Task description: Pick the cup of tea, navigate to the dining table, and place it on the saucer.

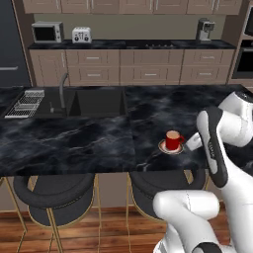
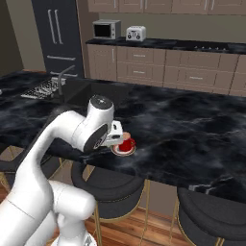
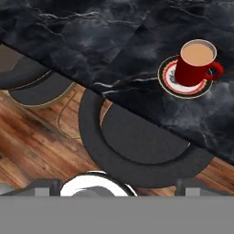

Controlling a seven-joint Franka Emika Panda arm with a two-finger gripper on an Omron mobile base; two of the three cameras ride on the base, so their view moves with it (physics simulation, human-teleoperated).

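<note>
Cup (image 3: 195,62) stands upright on the saucer (image 3: 168,77), centred within its rim, tea showing at the top. In the hand view the handle points toward 3 o'clock. Saucer sits on the tabletop (image 1: 74,143) near the front edge, above a stool (image 3: 137,146).

Hand (image 1: 193,142): released, jaws spread wide, nothing held. In the left base view it sits just beside the cup at the cup's 3 o'clock, apart from it; contact with the handle cannot be ruled out at this resolution. In the hand view the cup lies toward 1 o'clock, well off the hand's axis.

Judgement: placement appears complete. Any further move should draw the hand away from the handle side to avoid tipping the cup.
</note>
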